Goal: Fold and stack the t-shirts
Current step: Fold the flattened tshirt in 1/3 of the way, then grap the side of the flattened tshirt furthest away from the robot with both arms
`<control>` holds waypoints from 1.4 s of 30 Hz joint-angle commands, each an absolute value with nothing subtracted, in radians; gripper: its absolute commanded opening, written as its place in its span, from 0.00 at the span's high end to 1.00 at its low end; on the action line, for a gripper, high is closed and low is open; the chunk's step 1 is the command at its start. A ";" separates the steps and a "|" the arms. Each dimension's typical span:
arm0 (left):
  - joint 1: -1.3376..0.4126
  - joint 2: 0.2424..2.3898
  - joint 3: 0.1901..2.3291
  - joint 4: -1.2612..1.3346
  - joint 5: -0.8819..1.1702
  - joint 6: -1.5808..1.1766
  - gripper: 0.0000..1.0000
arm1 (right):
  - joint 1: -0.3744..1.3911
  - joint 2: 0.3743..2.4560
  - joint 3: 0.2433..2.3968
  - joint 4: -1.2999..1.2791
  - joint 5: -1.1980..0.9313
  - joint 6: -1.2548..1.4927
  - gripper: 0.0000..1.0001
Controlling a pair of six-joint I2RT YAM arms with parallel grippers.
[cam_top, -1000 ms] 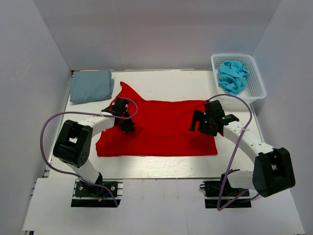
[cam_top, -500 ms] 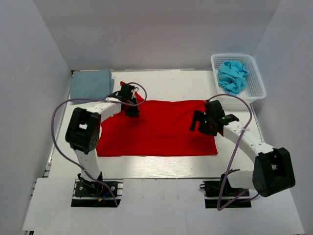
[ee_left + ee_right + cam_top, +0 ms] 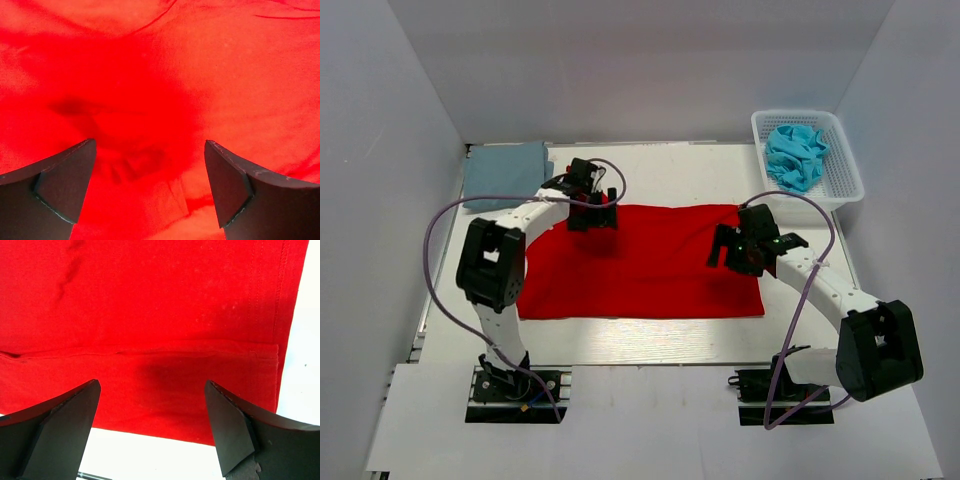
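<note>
The red t-shirt [image 3: 650, 265] lies spread flat in the middle of the table. My left gripper [image 3: 592, 215] hovers over its back left part, open, with only red cloth [image 3: 150, 90] under its empty fingers [image 3: 60, 185]. My right gripper [image 3: 727, 248] is open above the shirt's right end, where a hemmed edge [image 3: 150, 415] meets the white table [image 3: 150, 455]. The grey-blue t-shirt [image 3: 505, 168] lies folded at the back left corner. The turquoise t-shirt [image 3: 795, 155] sits crumpled in the basket.
The white mesh basket [image 3: 847, 170] stands at the back right corner. Grey walls close in the table on the left, back and right. A purple cable loops off each arm.
My left gripper moved from the shirt's left middle toward the back edge and opened. The red sleeve point that stuck out at the back left is now mostly hidden behind that gripper. The right arm stayed still.
</note>
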State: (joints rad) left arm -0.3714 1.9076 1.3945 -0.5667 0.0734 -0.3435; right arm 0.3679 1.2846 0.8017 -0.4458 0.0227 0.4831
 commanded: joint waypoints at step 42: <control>-0.331 1.658 1.400 -0.802 -0.492 -0.736 0.01 | 0.451 1.426 1.109 -0.465 0.328 0.486 0.10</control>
